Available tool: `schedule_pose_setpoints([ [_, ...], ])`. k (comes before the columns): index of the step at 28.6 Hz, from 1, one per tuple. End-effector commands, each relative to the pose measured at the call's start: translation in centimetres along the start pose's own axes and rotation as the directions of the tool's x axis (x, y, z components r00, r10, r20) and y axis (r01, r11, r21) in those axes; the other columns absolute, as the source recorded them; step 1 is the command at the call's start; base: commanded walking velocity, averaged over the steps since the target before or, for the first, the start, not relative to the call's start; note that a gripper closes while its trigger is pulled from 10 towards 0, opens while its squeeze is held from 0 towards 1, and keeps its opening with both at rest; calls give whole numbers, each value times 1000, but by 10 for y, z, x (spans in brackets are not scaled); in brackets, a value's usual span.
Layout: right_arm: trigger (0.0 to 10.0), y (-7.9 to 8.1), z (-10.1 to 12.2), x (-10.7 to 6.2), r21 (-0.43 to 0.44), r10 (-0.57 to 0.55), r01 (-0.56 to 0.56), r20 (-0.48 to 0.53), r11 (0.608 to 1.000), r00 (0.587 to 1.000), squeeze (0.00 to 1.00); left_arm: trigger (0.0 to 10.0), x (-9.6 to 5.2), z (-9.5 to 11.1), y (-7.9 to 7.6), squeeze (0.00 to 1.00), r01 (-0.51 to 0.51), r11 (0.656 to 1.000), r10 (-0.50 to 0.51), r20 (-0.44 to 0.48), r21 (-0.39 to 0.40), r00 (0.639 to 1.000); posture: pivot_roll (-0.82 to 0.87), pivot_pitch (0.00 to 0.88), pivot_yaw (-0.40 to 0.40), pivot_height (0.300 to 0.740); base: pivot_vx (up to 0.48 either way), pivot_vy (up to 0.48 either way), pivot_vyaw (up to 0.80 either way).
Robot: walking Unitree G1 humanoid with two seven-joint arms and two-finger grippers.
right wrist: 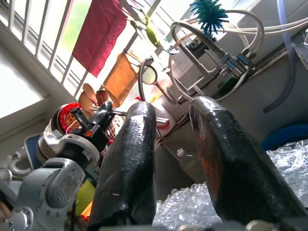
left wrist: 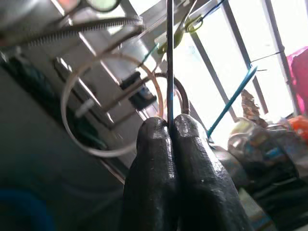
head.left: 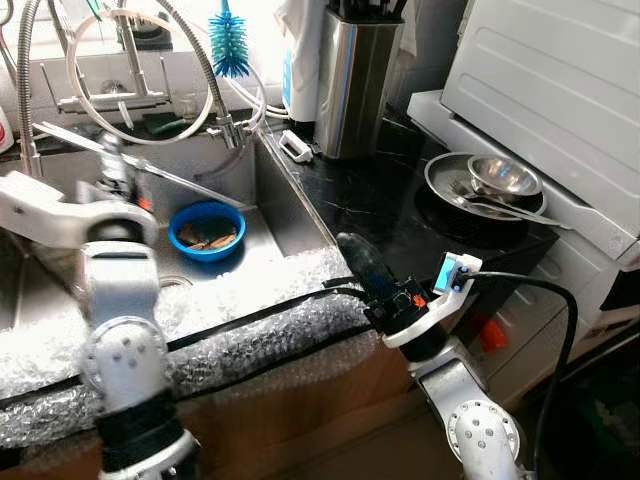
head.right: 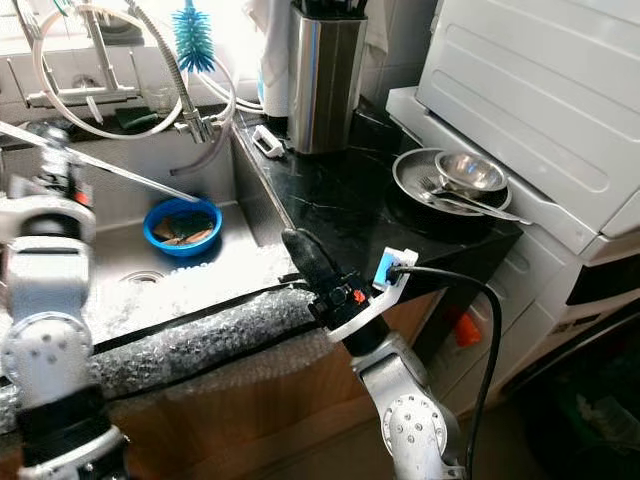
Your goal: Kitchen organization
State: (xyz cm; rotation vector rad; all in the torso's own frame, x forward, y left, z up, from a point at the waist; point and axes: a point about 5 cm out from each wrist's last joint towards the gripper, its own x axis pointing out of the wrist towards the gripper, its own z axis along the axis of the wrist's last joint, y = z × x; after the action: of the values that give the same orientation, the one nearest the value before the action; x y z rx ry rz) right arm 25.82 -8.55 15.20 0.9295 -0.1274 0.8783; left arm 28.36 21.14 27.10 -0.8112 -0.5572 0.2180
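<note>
One thin metal rod [head.left: 150, 170] is pinched between the pressed-together fingers of the left claw [left wrist: 171, 130], held over the sink [head.left: 280, 215] and slanting toward one blue bowl [head.left: 206, 231] on the sink floor. The right claw [right wrist: 175, 120] rests at the bubble-wrapped sink edge [head.left: 250, 335], fingers spread and grasping nothing. On the black desk [head.left: 380, 200] stand one steel knife block [head.left: 352, 80] and one plate [head.left: 440, 185] carrying one steel bowl [head.left: 505, 175] and a fork [head.left: 480, 203]. One blue bottle brush [head.left: 229, 42] hangs beside the tap. No legible writing.
</note>
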Motion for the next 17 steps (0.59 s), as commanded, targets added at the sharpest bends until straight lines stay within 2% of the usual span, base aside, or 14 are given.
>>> schedule_pose_setpoints([
  [1,10000,2,6,4,-59,-6,6,6,998,1000,0,10000,0,-2,-15,0,77,987,-78,0,140,997,-3,0,-78,740,0,0,0],
  [3,10000,1,7,7,-160,-45,42,-16,986,999,0,10000,-4,-10,-19,0,152,920,-149,-35,361,988,-19,0,-72,740,0,0,0],
  [4,10000,1,7,7,-160,-45,42,-16,986,999,0,10000,-4,-10,-19,0,152,920,-149,-35,361,988,-19,0,-72,740,0,0,0],
  [5,10000,-2,9,9,-222,-84,82,-1,972,996,0,10000,-8,-16,-20,0,178,887,-169,-59,426,984,-16,0,-73,740,0,0,0],
  [6,10000,-2,9,9,-222,-84,82,-1,972,996,0,10000,-8,-16,-20,0,178,887,-169,-59,426,984,-16,0,-73,740,0,0,0],
  [7,10000,-3,12,9,-267,-112,112,14,957,994,0,10000,-11,-22,-21,0,200,858,-187,-77,472,979,-15,0,-73,740,0,0,0],
  [8,10000,-7,17,10,-355,-165,170,46,919,985,0,10000,-18,-34,-22,0,263,764,-241,-117,589,963,-15,0,-73,740,0,0,0],
  [9,10000,-8,18,10,-392,-175,180,47,902,983,0,10000,-22,-42,-21,0,299,656,-271,-153,693,950,-13,0,-75,740,0,0,0],
  [10,10000,-8,18,10,-415,-180,184,48,891,982,0,10000,-25,-48,-20,0,314,574,-291,-170,756,942,-12,0,-75,740,0,0,0],
  [11,10000,-7,18,10,-431,-183,187,50,883,982,0,10000,-28,-54,-17,0,336,500,-315,-194,798,929,-16,0,-73,740,0,0,0],
  [12,10000,-7,19,10,-441,-185,189,52,878,981,0,10000,-31,-58,-15,0,351,454,-332,-211,819,920,-18,0,-74,740,0,0,0],
  [15,10000,-5,20,8,-487,-206,210,63,848,977,0,10000,-36,-67,-2,0,353,430,-303,-236,831,923,-24,0,-70,740,0,0,0],
  [16,10000,-5,19,6,-496,-211,217,69,841,975,0,10000,-37,-68,0,0,357,410,-300,-245,839,922,-24,0,-68,740,0,0,0],
  [17,10000,-6,19,4,-520,-224,233,81,822,971,0,10000,-39,-71,2,0,362,375,-300,-257,854,919,-23,0,-68,740,0,0,0],
])
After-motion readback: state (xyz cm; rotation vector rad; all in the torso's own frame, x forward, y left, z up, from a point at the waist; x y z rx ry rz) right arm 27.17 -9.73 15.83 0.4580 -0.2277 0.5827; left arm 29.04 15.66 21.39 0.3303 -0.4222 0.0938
